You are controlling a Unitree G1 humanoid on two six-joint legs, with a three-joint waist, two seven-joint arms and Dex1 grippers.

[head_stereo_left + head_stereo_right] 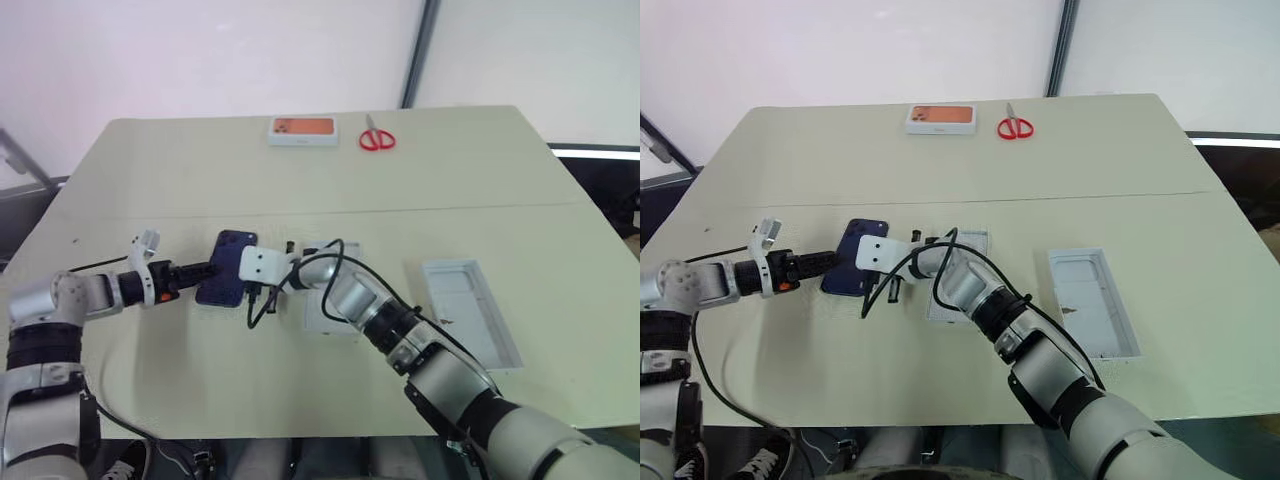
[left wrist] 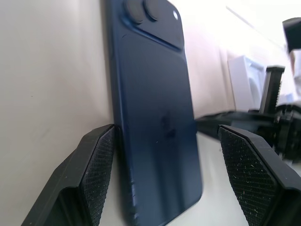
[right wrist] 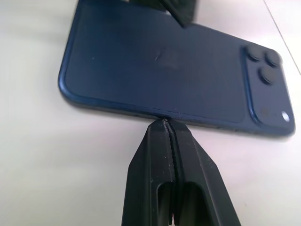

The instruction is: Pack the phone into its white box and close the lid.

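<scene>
Slim, stiff, slippery phone (image 1: pixel 226 268) flat on desk (image 1: pixel 330 180), left centre; best pinched across long edges: left hand (image 2: pixel 162 176) spread astride, right hand (image 3: pixel 168 141) closed, empty, tips at near edge.

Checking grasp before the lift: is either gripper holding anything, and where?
Nothing is held. The left gripper stands open astride the phone; the right gripper, shut, touches its long edge.

Red scissors (image 1: pixel 377 139), orange-faced box (image 1: pixel 301 130), table (image 1: pixel 200 170)

Smooth satin phone on a matt worktop

The phone (image 3: pixel 160 70) has a smooth navy back with a soft sheen and glossy lenses; the fingers (image 2: pixel 96 162) carry black, cross-hatched rough pads; the worktop (image 1: pixel 200 170) looks matt, pale, even.
</scene>
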